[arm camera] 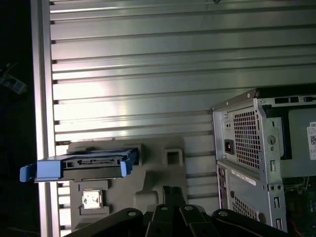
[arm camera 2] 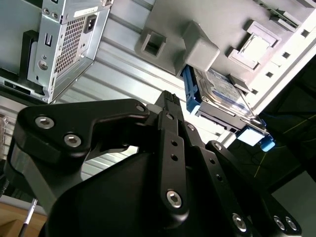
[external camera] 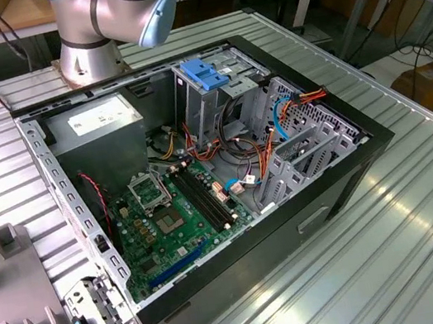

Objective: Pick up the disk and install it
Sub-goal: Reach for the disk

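While the disk stands on its edge in the grey holder on the desk, near the open computer case, no part of the job is done yet. The end effector hangs near the holder, apart from the disk, pinched narrow with nothing in it. In the exterior view the holder sits at about 8 o'clock from the case, and the metal cage with the blue handle is at 12 o'clock inside it, so picking up and putting in are both left.

Glossy ribbed metal table, matt grey, perhaps plastic, holder, blue plastic-edged disk.
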Controlling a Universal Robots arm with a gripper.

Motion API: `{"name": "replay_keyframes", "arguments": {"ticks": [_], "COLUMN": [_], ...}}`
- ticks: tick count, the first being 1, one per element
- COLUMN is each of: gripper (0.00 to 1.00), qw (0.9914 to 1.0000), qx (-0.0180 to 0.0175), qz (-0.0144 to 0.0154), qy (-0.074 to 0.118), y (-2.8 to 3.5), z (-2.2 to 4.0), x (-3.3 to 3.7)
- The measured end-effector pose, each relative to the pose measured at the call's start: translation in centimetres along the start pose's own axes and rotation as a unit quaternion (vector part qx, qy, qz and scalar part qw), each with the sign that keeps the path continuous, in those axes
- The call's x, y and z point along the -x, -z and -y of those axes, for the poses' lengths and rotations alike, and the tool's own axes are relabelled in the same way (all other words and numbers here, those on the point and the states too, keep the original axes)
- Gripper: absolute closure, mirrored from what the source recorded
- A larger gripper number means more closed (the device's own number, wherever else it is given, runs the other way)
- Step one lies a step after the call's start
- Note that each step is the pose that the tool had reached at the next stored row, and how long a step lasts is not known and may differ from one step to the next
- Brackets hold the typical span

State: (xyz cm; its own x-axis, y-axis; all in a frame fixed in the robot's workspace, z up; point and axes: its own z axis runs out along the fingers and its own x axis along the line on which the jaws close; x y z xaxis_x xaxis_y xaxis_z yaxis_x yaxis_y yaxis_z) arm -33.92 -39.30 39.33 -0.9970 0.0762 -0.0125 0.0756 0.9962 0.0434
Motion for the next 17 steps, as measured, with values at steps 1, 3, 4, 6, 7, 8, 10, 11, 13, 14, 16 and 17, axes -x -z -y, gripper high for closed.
{"name": "replay_keyframes", "arguments": {"ticks": [1, 3, 4, 6, 7, 8, 10, 11, 13, 14, 16, 17], "gripper": [0.89, 0.89, 0.89, 0.89, 0.89, 0.89, 0.89, 0.89, 0.89, 0.89, 0.89, 0.89], "qw": [1.0, 1.0, 1.0, 1.0, 1.0, 1.0, 1.0, 1.0, 1.0, 1.0, 1.0, 1.0], "qx": [0.0, 0.0, 0.0, 0.0, 0.0, 0.0, 0.0, 0.0, 0.0, 0.0, 0.0, 0.0], "qz": [0.0, 0.0, 0.0, 0.0, 0.0, 0.0, 0.0, 0.0, 0.0, 0.0, 0.0, 0.0], "qy": [0.0, 0.0, 0.0, 0.0, 0.0, 0.0, 0.0, 0.0, 0.0, 0.0, 0.0, 0.0], "y": [0.0, 0.0, 0.0, 0.01, 0.01, 0.01, 0.02, 0.02, 0.03, 0.03, 0.03, 0.03], "z": [0.0, 0.02, 0.03, 0.04, 0.05, 0.06, 0.09, 0.1, 0.12, 0.13, 0.15, 0.16], "x": [-0.08, -0.24, -0.43, -0.58, -0.73, -0.87, -1.23, -1.36, -1.62, -1.76, -2.05, -2.18]}}
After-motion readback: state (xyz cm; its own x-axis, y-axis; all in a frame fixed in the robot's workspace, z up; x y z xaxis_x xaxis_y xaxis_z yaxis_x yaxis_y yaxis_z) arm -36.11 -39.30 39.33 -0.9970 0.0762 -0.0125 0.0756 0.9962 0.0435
